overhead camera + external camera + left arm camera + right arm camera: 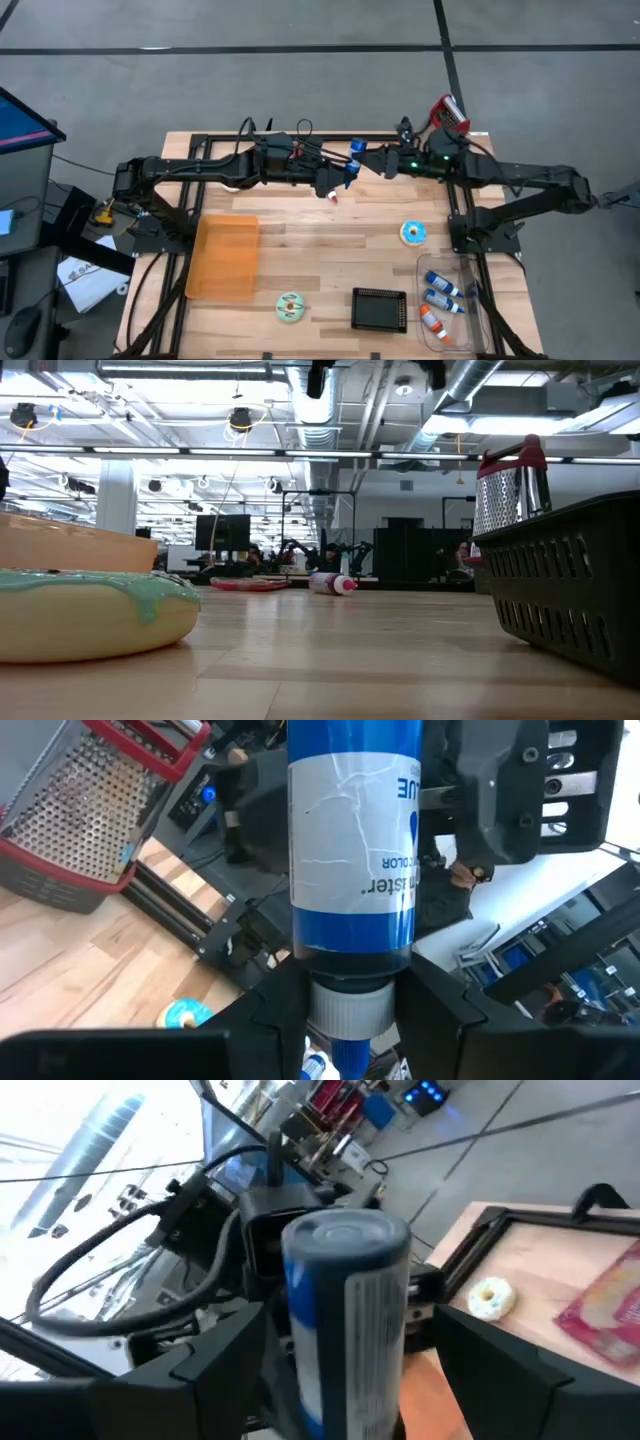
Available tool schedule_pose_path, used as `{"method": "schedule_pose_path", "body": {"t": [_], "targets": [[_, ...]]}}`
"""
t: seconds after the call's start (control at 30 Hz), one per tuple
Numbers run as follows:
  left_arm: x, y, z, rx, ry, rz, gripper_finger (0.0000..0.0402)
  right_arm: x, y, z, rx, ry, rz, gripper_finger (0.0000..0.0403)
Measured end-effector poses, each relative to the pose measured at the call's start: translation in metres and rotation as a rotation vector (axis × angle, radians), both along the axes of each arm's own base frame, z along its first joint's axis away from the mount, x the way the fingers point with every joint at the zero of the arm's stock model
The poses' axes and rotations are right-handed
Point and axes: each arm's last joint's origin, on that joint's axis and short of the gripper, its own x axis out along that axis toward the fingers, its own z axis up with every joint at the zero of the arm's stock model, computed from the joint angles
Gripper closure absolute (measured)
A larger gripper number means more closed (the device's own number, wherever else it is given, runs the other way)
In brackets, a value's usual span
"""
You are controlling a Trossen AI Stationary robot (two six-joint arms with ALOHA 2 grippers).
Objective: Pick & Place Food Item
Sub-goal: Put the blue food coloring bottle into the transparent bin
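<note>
Wooden counter (pixel 330 245): low in frame a green-iced donut (pixel 290 307) & black basket (pixel 379 309). Upper centre, left claw (pixel 347 172) & right claw (pixel 372 165) meet, only the left clenched on blue tube (pixel 355 156), held above the counter.

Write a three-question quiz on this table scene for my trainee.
1. True or false: the orange tray holds a doughnut.
2. What is clamped in the jaws of the left gripper? A) blue tube B) grater C) black basket
3. Fill in: the clear bin holds three small ____.
Key: 1 false; 2 A; 3 bottles.
</note>
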Motion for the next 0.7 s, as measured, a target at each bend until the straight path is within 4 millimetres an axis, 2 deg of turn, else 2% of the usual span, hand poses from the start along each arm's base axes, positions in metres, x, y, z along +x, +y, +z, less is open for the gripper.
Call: {"method": "schedule_pose_path", "body": {"t": [0.2,0.33,0.43,0.7], "targets": [[0.0,0.0,0.0,-0.003,0.001,-0.002,0.0289,0.013,-0.003,-0.003,0.006,-0.014,0.032,0.0127],[0.0,-0.001,0.0,-0.002,-0.004,-0.008,0.0289,0.013,-0.002,0.004,-0.004,-0.027,0.049,0.0137],[0.0,-0.001,0.001,-0.003,-0.002,-0.01,0.0289,0.013,-0.002,0.004,-0.011,-0.018,0.049,0.016],[0.0,-0.002,0.001,-0.001,-0.006,-0.011,0.0288,0.012,-0.002,0.003,-0.037,-0.008,0.05,0.0257]]}}
